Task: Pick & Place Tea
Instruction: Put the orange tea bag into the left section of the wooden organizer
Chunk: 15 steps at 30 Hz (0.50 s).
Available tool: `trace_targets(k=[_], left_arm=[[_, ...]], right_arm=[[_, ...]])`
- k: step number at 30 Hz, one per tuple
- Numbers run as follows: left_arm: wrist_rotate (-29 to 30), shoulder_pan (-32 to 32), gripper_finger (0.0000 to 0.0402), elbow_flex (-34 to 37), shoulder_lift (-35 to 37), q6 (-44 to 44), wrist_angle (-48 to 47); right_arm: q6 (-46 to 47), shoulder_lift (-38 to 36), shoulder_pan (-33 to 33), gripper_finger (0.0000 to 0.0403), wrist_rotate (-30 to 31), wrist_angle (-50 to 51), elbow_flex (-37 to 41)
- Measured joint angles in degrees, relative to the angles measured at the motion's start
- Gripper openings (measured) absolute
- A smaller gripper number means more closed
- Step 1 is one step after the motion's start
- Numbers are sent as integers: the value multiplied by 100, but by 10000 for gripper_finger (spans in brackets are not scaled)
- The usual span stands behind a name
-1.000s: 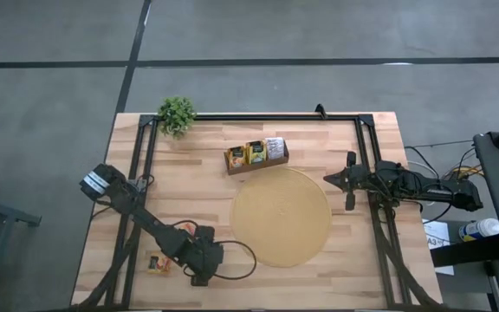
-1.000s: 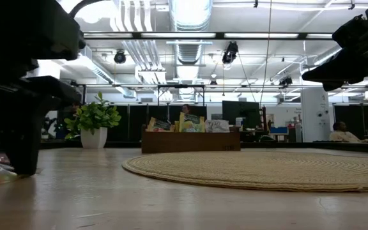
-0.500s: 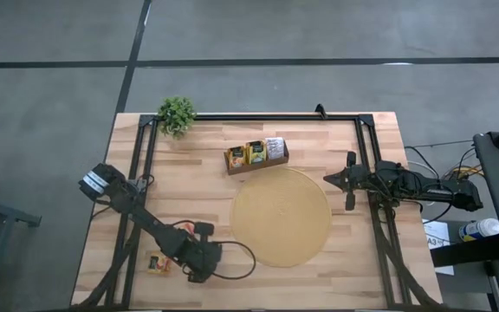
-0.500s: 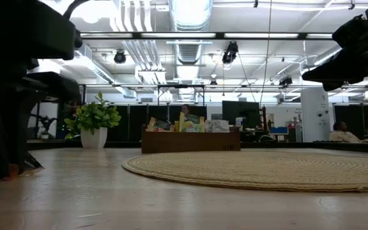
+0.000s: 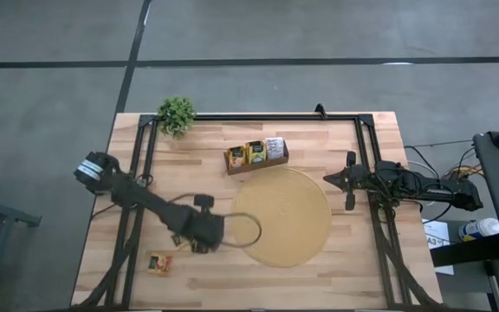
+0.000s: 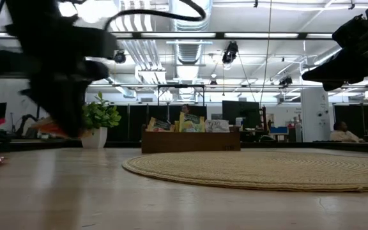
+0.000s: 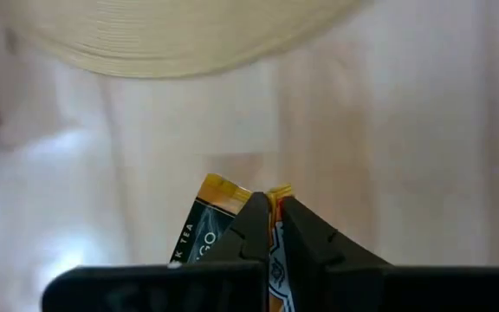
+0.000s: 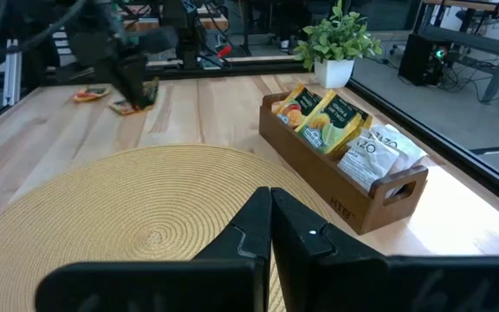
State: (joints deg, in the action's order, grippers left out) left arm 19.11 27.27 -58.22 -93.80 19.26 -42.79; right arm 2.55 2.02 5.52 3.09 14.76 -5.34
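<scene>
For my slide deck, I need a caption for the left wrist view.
Left gripper shut on a tea sachet, lifted above the wooden table near the woven mat.

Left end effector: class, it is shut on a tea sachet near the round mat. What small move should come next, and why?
Probably carry it on toward the wooden tray. The left end effector is shut on a tea sachet, lifted off the table beside the round mat. The tray already holds sachets, and another sachet remains on the table.

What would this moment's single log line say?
left hand: shut on orange-yellow paper tea sachet, lifted | right hand: shut, right of round woven mat
</scene>
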Motion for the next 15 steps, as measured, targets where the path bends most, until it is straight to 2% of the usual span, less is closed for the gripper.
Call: trace_targets(k=[3,10,15], left_arm=[[39,-502,13,-96,177,-296,-30],[-29,-1789,13,-800,216,-1033,-101],[-102,-2450,13,-1064,223,-1899,-19]], right_arm=[[0,0,2,9,-2,0,0],[0,1,1,9,0,0,0],[0,0,2,9,0,0,1]])
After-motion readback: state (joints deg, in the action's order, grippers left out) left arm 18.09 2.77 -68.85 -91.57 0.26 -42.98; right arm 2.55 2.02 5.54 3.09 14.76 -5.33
